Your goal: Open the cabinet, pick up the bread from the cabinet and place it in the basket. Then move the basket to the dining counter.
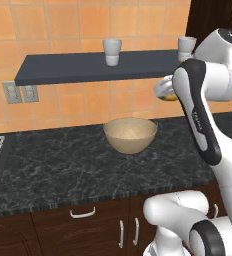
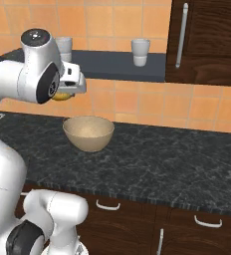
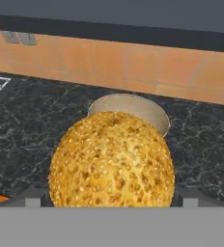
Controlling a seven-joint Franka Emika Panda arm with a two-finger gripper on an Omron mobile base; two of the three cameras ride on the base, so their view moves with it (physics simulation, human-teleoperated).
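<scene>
— Black-speckled worktop point(image 1: 78, 165) runs under an orange tiled wall point(image 1: 63, 20), with a dark shelf point(image 1: 93, 67) above it carrying two white cups point(image 1: 112, 52). Where do we see the bread?

— We see the bread point(image 3: 112, 161) right between our gripper point(image 3: 112, 198) fingers point(image 3: 33, 197); in the hand view it bulges up from the bottom, with one dark tip at each of its sides. In the left base view only a yellow sliver point(image 1: 169, 96) peeks out beside the arm, held high above the worktop.

— And the jaws?

— They stand wide, and the loaf spans the whole gap between them, so we read it as pinched across its width.

— Which way does it point?

— We can't name a clear long axis; it looks nearly round, a seeded dome.

— And the basket?

— The basket point(image 1: 130, 135) sits upright on the worktop below the shelf. In the hand view its rim point(image 3: 133, 103) shows just beyond the bread, so the loaf hangs near it and above, apart from it.
</scene>
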